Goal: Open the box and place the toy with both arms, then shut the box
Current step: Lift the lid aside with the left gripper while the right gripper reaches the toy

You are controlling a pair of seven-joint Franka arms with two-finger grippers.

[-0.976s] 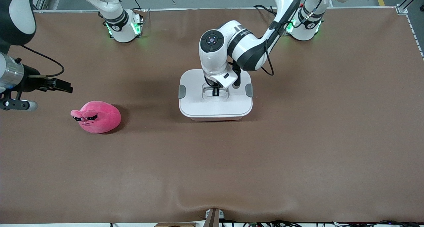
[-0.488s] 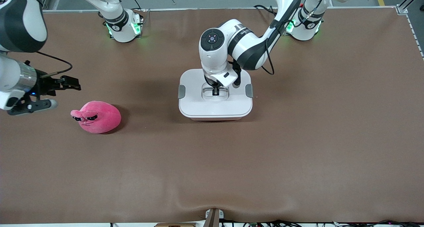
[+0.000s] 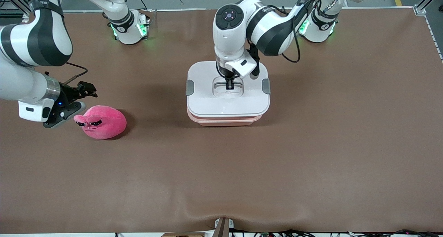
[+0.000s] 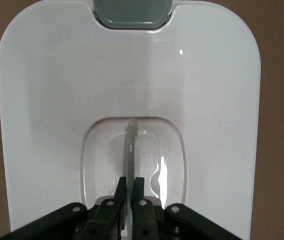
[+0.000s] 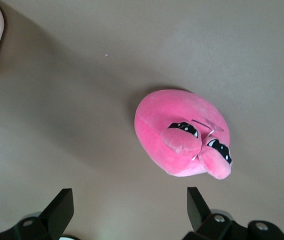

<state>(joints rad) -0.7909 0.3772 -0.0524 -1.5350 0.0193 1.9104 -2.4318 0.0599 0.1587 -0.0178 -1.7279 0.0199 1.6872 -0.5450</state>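
Two arms are at work on my brown table [image 3: 311, 154]. Taking the front view from its left edge, I see the right gripper [image 3: 90, 88] first, jaws spread wide and empty, hanging well above the table beside the toy [image 3: 102, 122]. The toy, a pink plush with a grumpy face, lies on the table well apart from the box [image 3: 225, 121], toward the right arm's end. At the table's centre, the left gripper [image 3: 229, 85] is pinched tight on the thin handle [image 4: 130, 150] sunk in the lid [image 3: 207, 102]. The lid sits raised above the box's pink rim. I judge the main risk is the slim handle slipping from that narrow pinch, dropping the lid askew onto the box.
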